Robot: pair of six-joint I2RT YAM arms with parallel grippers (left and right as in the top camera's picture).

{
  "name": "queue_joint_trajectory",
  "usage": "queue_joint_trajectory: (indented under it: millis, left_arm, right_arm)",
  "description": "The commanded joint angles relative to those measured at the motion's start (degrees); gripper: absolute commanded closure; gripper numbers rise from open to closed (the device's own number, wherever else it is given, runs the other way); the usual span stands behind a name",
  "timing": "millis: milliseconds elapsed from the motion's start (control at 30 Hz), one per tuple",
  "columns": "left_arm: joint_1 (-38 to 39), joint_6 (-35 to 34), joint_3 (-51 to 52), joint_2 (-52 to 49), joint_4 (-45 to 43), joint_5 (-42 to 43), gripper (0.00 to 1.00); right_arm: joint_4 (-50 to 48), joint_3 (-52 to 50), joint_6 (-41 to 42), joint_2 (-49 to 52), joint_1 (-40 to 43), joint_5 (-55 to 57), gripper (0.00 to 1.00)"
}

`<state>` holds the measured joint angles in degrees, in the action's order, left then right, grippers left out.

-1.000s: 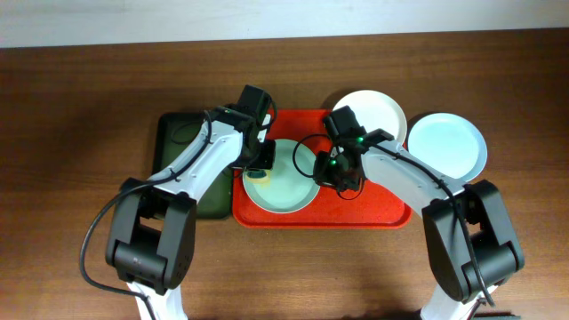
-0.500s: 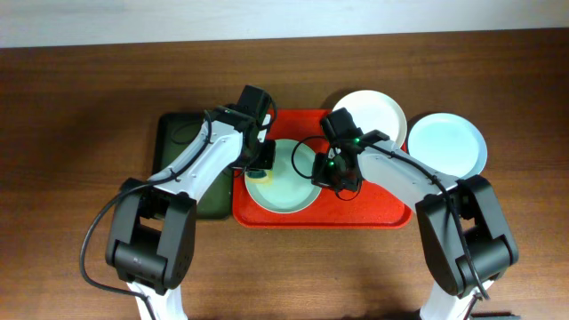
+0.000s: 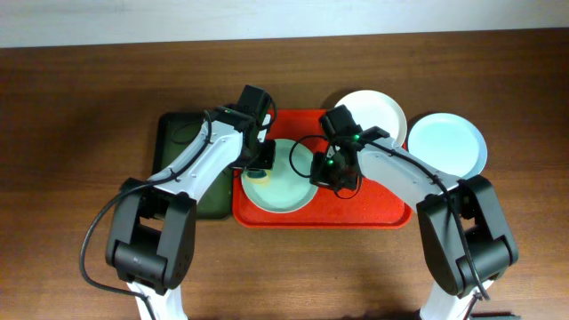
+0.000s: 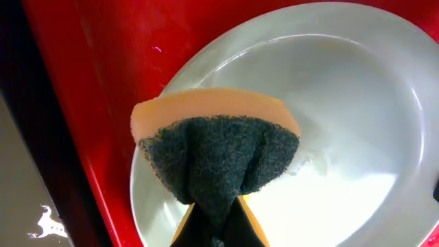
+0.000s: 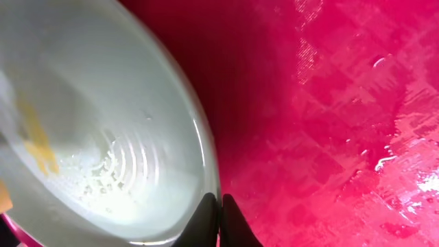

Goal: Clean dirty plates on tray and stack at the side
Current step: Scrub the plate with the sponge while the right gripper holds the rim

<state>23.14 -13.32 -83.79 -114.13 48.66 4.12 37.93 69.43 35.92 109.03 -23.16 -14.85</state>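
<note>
1. The left end effector [image 3: 260,163] is gripping a sponge [image 4: 216,151], its jaws closed tight on the lower end. The orange sponge is folded, with its dark scouring face turned toward the wrist camera.
2. The sponge is hanging over the pale green plate [image 3: 283,191], directly below the left end effector. Whether it is touching the plate's surface cannot be told.
3. The right end effector [image 5: 219,218] is pinching the pale green plate's rim, with its jaws closed nearly together on the thin edge.
4. The plate is lying on the red tray [image 3: 373,209], between the two end effectors, and a yellow reflection of the sponge is showing on its inner surface.
5. The white plate [image 3: 373,108] is sitting just beyond the right end effector, at the tray's far rim.
6. The pale blue plate [image 3: 447,145] is resting on the tabletop [image 3: 71,107], well off to the right end effector's outer side.
7. A dark green tray [image 3: 178,142] is lying just beside the red one, on the left end effector's outer side.
</note>
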Motion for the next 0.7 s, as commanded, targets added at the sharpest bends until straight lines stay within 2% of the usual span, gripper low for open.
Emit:
queue_joint_trajectory:
  millis: [0,133,200,233,267,333,567,667]
  left_arm:
    - [0.13,-0.79,-0.63,-0.42,0.07,0.59,1.00]
    - [0.13,-0.79,-0.59,-0.42,0.09,-1.81,1.00]
    - [0.13,-0.79,-0.57,-0.42,0.07,-1.95,1.00]
    - [0.13,-0.79,-0.57,-0.42,0.07,-1.95,1.00]
    - [0.13,-0.79,-0.59,-0.42,0.07,-1.95,1.00]
    - [0.13,-0.79,-0.59,-0.42,0.07,-1.95,1.00]
    - [0.13,-0.79,-0.57,-0.42,0.07,-1.95,1.00]
    - [0.13,-0.79,-0.59,-0.42,0.07,-1.95,1.00]
  right_arm:
    - [0.24,1.16,-0.11,0.94,-0.42,0.50,0.96]
    - [0.22,1.16,-0.13,0.94,-0.42,0.50,0.94]
    - [0.22,1.14,-0.13,0.96,-0.46,0.68,0.82]
    - [0.24,1.05,-0.11,0.96,-0.46,1.51,0.82]
    - [0.24,0.85,-0.11,0.96,-0.46,2.32,0.83]
    - [0.22,0.50,-0.11,0.96,-0.46,2.47,0.93]
    - [-0.44,-0.07,-0.11,0.96,-0.46,2.93,0.93]
    - [-0.44,-0.07,-0.11,0.96,-0.46,2.86,0.96]
